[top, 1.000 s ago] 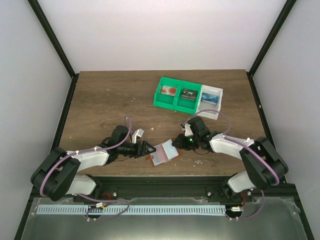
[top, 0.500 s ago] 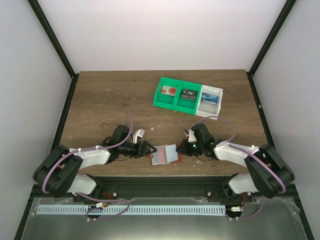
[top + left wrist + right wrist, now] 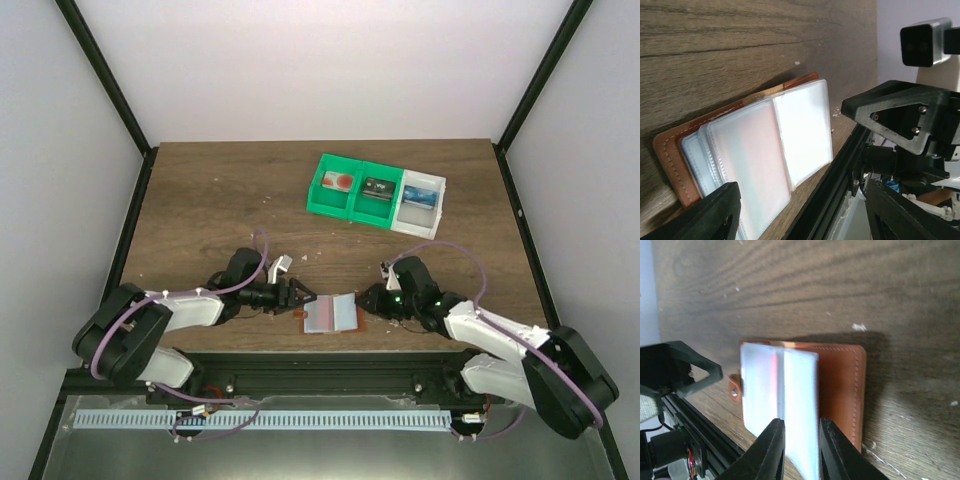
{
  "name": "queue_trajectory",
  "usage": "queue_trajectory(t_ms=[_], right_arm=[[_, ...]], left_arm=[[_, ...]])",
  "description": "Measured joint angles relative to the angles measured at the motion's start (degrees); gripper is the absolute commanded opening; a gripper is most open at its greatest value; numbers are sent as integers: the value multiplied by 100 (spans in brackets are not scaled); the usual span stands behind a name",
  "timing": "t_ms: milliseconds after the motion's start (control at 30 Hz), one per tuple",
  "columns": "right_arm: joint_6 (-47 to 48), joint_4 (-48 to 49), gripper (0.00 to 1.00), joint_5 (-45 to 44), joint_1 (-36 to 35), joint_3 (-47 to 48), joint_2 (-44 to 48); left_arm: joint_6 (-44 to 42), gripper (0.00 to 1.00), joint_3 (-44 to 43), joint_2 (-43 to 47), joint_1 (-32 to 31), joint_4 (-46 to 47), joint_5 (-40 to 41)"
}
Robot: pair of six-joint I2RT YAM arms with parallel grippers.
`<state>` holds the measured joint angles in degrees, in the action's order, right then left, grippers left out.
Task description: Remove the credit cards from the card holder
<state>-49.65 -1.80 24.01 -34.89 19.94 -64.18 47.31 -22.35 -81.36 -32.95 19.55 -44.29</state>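
The card holder [image 3: 328, 313] lies open near the table's front edge, its brown leather [image 3: 840, 385] underneath and its pale clear pockets [image 3: 800, 130] on top. A reddish tint shows through one pocket [image 3: 752, 150]; I cannot make out a card there. My left gripper [image 3: 303, 297] is open at the holder's left edge, its fingers wide apart [image 3: 805, 217] and empty. My right gripper [image 3: 366, 300] is at the holder's right side, its fingers [image 3: 801, 445] slightly open around a raised pale pocket leaf [image 3: 801, 405]. A white card with a red mark [image 3: 338, 181] and a blue card [image 3: 422, 195] lie in the bins.
A green two-compartment bin [image 3: 322, 205] and a joined white bin [image 3: 412, 224] stand at the back right, a dark card [image 3: 377, 187] in the middle compartment. The black frame rail [image 3: 320, 362] runs just in front of the holder.
The card holder has turned from tilted to square and slid slightly toward the front edge. My right gripper came forward with it. My left gripper stayed at the holder's left edge.
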Motion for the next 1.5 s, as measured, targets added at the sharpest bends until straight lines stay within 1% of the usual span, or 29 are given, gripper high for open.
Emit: queue_trajectory(t_ms=[133, 233, 333, 700, 867, 1200, 1300, 1333, 1500], right_arm=[[-13, -234, 24, -184, -17, 214, 332], [-37, -337, 27, -315, -138, 398, 348], [-61, -345, 27, -428, -396, 525, 267], [-216, -146, 27, -754, -1360, 1058, -955], [-234, -4, 28, -765, -1445, 1215, -1425], [-221, 15, 28, -791, -1537, 1399, -2000], [-184, 0, 25, -828, -1569, 1523, -2173], [-173, -7, 23, -848, -1576, 1554, -2223], [-76, -46, 7, -975, -1598, 1598, -2337]], left_arm=[[160, 71, 7, -114, 0, 286, -96], [232, 71, 20, -273, 0, 479, -122], [302, 72, 74, -374, 0, 588, -133], [348, 73, 175, -374, 2, 678, -37], [345, 74, 221, -374, 2, 682, 11], [348, 74, 267, -374, 2, 695, 28], [348, 74, 267, -374, 2, 695, 26], [348, 74, 267, -374, 2, 695, 26], [345, 74, 275, -374, 2, 691, 37]])
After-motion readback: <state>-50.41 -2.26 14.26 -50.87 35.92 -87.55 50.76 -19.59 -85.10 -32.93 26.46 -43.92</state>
